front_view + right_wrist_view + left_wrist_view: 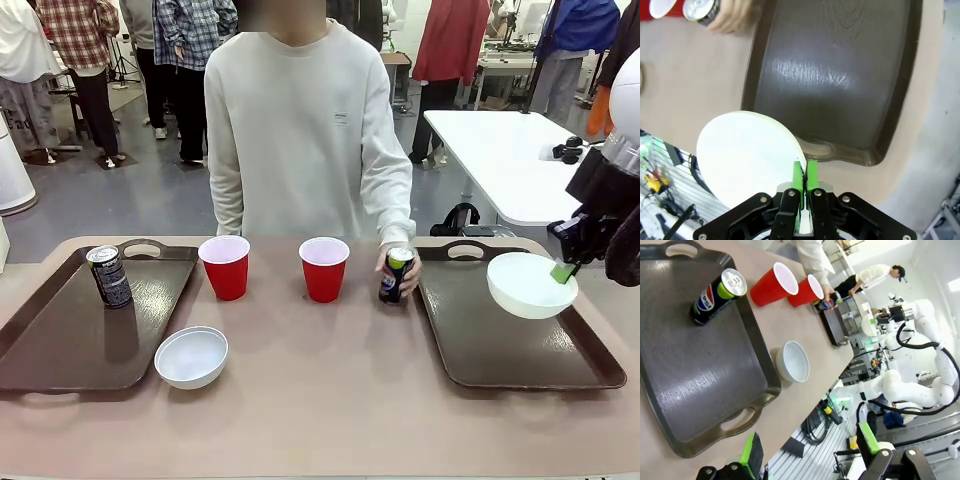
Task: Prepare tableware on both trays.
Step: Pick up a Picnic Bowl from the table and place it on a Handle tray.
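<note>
While our right jaws are gripping a white bowl (525, 285) above the right tray (480, 345), we are planning to lower and let go; left jaws are gaping.

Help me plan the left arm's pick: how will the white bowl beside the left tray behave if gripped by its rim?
The white bowl is probably stiff and light: the matching bowl holds its shape, pinched at the rim by the right gripper. Its glossy wall may slip, so it could tilt, as the held one does.
</note>
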Motion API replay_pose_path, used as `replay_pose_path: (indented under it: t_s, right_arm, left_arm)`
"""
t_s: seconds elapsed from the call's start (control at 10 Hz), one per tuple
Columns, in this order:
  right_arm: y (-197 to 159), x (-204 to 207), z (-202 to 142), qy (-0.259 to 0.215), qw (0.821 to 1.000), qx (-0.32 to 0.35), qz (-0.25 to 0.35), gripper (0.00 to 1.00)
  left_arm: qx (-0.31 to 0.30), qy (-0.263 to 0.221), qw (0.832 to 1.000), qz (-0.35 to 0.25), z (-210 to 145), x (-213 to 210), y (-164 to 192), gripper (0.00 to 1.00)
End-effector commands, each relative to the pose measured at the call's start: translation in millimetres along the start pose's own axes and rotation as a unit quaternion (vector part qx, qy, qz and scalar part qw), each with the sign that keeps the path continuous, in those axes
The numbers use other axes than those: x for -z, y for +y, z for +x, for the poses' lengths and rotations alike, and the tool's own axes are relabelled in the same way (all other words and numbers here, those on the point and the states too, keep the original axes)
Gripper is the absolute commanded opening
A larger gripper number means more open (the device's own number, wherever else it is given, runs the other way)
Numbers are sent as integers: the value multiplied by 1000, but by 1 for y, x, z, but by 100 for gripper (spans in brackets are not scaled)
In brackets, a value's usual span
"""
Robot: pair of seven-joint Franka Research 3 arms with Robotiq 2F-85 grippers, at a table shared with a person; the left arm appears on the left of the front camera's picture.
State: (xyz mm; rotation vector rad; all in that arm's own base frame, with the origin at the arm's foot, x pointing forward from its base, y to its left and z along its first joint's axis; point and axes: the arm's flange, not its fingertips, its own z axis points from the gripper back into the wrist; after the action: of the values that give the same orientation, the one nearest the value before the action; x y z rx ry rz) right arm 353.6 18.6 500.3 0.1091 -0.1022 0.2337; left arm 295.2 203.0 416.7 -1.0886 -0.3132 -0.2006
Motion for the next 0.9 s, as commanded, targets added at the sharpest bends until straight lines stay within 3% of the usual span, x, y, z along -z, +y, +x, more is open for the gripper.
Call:
replay_pose_path:
  t_s: [0.0, 0.2, 0.3, 0.4, 0.5, 0.8]
  right_arm:
    - [13, -4, -5, 8, 1000, -16, 3, 4]
    - [4, -1, -1, 2, 1000, -4, 0, 4]
    - [4, 2, -39, 57, 998, -28, 12, 4]
    - [1, -11, -87, 59, 998, -33, 14, 4]
    - [-7, -22, -99, 52, 998, -27, 34, 4]
    - [4, -11, -83, 56, 998, -19, 33, 4]
  left_arm:
    - [0, -4, 1000, -6, 0, -2, -2, 100]
    - [0, -4, 1000, -6, 0, -2, -2, 100]
    - [0, -4, 1000, -6, 0, -2, -2, 100]
    - [0, -4, 1000, -6, 0, -2, -2, 100]
    - [0, -4, 1000, -6, 0, -2, -2, 100]
    - [0, -4, 1000, -6, 0, -2, -2, 100]
